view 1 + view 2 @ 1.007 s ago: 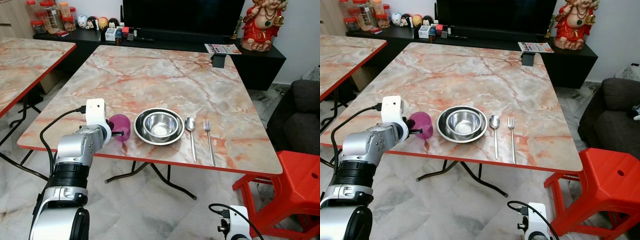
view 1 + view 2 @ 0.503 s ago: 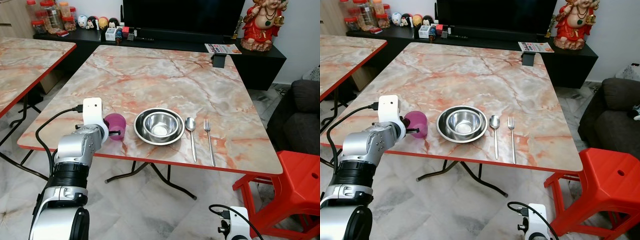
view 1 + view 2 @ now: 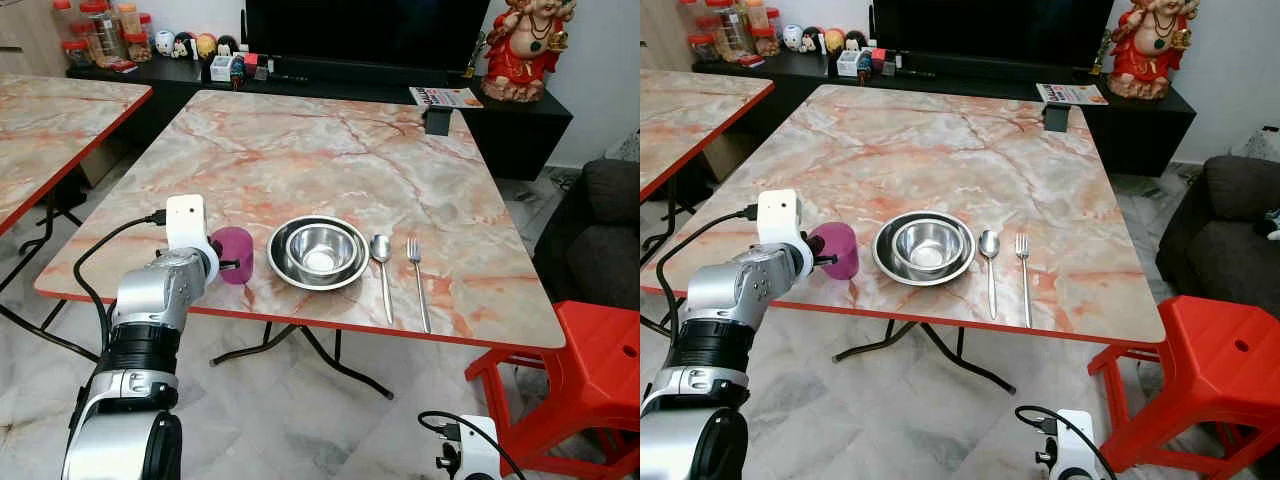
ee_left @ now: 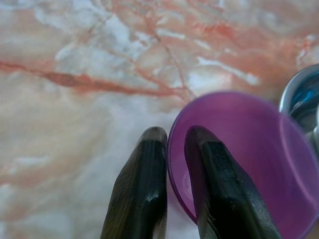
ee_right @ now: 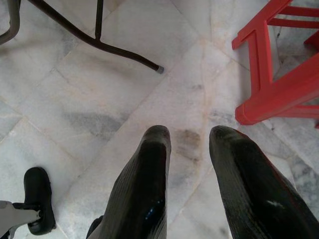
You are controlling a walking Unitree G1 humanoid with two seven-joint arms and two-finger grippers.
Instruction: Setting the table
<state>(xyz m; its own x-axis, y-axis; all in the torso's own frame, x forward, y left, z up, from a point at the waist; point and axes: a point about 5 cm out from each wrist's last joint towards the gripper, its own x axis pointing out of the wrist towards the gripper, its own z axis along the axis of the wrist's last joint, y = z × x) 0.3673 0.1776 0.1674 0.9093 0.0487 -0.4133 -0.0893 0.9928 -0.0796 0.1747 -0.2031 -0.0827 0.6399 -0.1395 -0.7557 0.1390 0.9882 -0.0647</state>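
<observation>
Left gripper (image 4: 175, 144) clamps the purple cup's (image 3: 236, 254) rim just left of the steel bowl (image 3: 319, 249), right gripper (image 5: 190, 144) parted over the floor.

The marble table (image 3: 330, 150) before me carries a purple cup (image 3: 234, 254) at my left fingers, then beside it nested steel bowls (image 3: 318, 251), a spoon (image 3: 382, 262) and a fork (image 3: 417, 280).

Both eye views look forward and down from the robot's head, sharing the marble table (image 3: 330, 150), the steel bowl (image 3: 318, 251) and the TV cabinet at the far side. The left wrist view sits very near the tabletop, sharing the purple cup (image 4: 244, 154). The right wrist view hangs low, facing the tiled floor (image 5: 99, 99) and red stool (image 5: 279, 74).
</observation>
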